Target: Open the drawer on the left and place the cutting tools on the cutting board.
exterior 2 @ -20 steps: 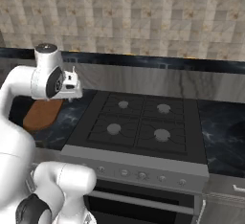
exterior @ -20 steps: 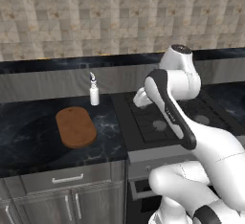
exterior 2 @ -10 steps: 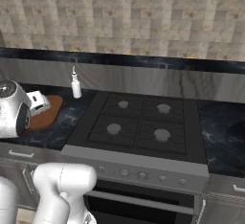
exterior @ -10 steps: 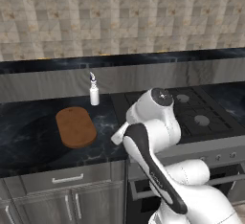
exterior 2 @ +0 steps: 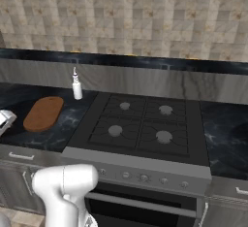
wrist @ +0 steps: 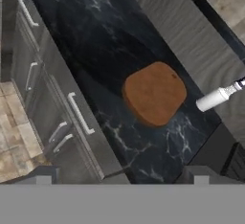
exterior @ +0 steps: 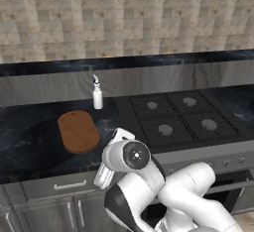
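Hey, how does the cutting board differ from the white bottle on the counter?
The cutting board is a flat brown wooden oval lying on the dark counter; the white bottle is a slim white thing standing upright with a narrow top. The cutting board covers a much wider patch of counter than the white bottle. The cutting board sits nearer the front edge, the white bottle farther back by the hob. Both rest on the counter left of the hob, apart from each other.

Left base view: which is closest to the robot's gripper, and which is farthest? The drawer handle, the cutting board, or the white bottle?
From the gripper:
1. The drawer handle, just to its left on the closed drawer.
2. The cutting board, up on the counter behind it.
3. The white bottle, farthest, at the back by the stove.
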{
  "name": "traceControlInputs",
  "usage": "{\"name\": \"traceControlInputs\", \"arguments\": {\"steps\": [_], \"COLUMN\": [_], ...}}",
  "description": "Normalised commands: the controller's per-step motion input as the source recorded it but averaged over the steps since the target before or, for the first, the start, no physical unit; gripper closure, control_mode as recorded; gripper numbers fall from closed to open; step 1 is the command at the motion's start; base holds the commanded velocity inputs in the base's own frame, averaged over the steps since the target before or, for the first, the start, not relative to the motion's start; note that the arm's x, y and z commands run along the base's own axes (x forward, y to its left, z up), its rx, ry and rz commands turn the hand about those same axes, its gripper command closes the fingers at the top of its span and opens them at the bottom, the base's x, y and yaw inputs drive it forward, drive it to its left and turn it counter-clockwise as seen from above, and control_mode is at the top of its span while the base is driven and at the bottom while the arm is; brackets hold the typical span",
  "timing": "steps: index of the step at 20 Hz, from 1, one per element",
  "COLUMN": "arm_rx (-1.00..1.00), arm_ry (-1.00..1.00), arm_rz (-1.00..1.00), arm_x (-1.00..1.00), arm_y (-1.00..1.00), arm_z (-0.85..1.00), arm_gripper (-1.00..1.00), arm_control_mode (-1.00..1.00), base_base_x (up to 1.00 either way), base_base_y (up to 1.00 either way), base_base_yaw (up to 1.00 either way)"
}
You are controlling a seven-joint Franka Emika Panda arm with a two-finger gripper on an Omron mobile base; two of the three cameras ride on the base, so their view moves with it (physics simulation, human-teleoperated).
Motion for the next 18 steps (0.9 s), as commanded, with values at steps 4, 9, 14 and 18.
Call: {"name": "traceControlInputs", "arguments": {"steps": [4, 9, 14, 18], "arm_rx": [-0.13, -0.12, -0.21, -0.28], "arm_ry": [0.00, -0.03, -0.01, -0.04], "arm_rz": [0.06, 0.05, 0.01, 0.00], "arm_x": [-0.14, -0.07, 0.00, 0.00], "arm_y": [0.15, 0.08, 0.21, 0.46], "arm_z": [-0.37, -0.51, -0.63, -0.65], "arm_gripper": [-1.00, -1.00, -1.00, -1.00], "arm_control_mode": [-1.00, -1.00, -1.00, -1.00], "base_base_x": [0.00, 0.00, 0.00, 0.00], "base_base_y": [0.00, 0.00, 0.00, 0.00], "base_base_yaw": [0.00, 0.00, 0.00, 0.00]}}
